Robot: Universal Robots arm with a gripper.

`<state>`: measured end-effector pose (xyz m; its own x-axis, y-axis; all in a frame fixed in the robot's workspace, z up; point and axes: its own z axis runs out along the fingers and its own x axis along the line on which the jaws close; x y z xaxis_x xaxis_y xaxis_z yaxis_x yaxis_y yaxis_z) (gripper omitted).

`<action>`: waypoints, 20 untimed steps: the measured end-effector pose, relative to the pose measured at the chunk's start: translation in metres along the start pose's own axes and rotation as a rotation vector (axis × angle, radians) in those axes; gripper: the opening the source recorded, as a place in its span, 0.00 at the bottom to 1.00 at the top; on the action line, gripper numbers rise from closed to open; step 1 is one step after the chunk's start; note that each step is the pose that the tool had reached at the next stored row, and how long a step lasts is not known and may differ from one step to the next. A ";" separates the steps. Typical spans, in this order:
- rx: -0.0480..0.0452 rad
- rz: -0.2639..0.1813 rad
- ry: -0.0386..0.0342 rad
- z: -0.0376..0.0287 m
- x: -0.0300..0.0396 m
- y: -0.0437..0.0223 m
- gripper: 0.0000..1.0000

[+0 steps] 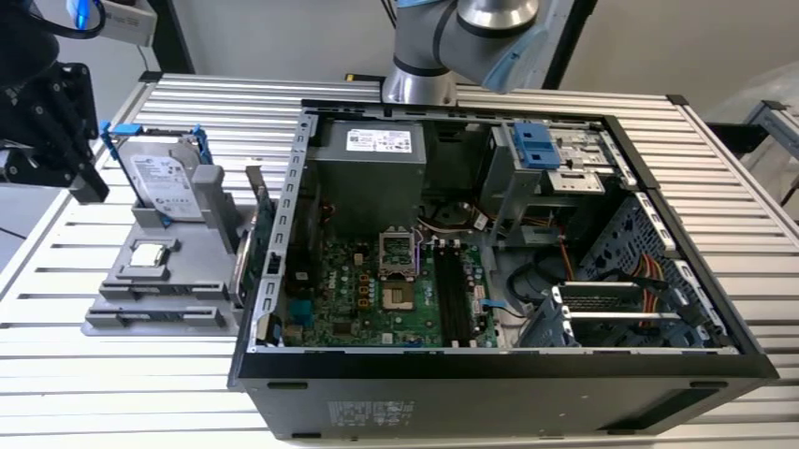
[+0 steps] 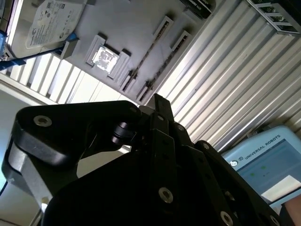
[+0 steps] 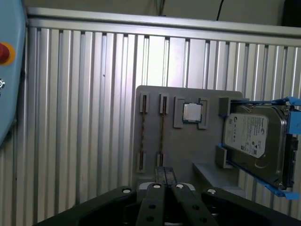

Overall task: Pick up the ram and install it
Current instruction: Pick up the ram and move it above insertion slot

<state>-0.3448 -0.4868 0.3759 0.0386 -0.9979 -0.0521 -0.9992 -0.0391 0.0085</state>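
Observation:
The ram (image 3: pixel 162 129) is a thin dark stick standing on edge between slot holders of the grey fixture (image 3: pixel 188 155), beside the square processor chip (image 3: pixel 192 112). In the second wrist view the ram (image 2: pixel 146 52) runs next to that same chip. In the exterior view the ram (image 1: pixel 260 201) stands in the slot holders at the fixture's near end. My gripper (image 3: pixel 164 172) hovers high above the fixture, in line with the ram holders. It is shut, with nothing between the fingers. The black gripper body (image 1: pixel 50 122) hangs at the exterior view's left edge.
A silver hard drive (image 1: pixel 167 182) in a blue bracket leans on the fixture. The open computer case (image 1: pixel 287 234) lies at the exterior view's right, with the motherboard's long memory slots (image 1: pixel 450 295) exposed. A ribbed metal table (image 3: pixel 84 117) carries everything. A pendant with a red button (image 3: pixel 5 52) lies beside it.

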 end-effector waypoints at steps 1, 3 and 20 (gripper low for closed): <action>0.0001 0.000 -0.0002 0.0000 0.0000 0.0000 0.00; 0.0000 0.000 -0.0005 0.0000 0.0000 0.0000 0.00; 0.0006 0.011 -0.0036 0.0002 0.0001 0.0000 1.00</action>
<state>-0.3448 -0.4869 0.3757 0.0272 -0.9981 -0.0556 -0.9996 -0.0278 0.0085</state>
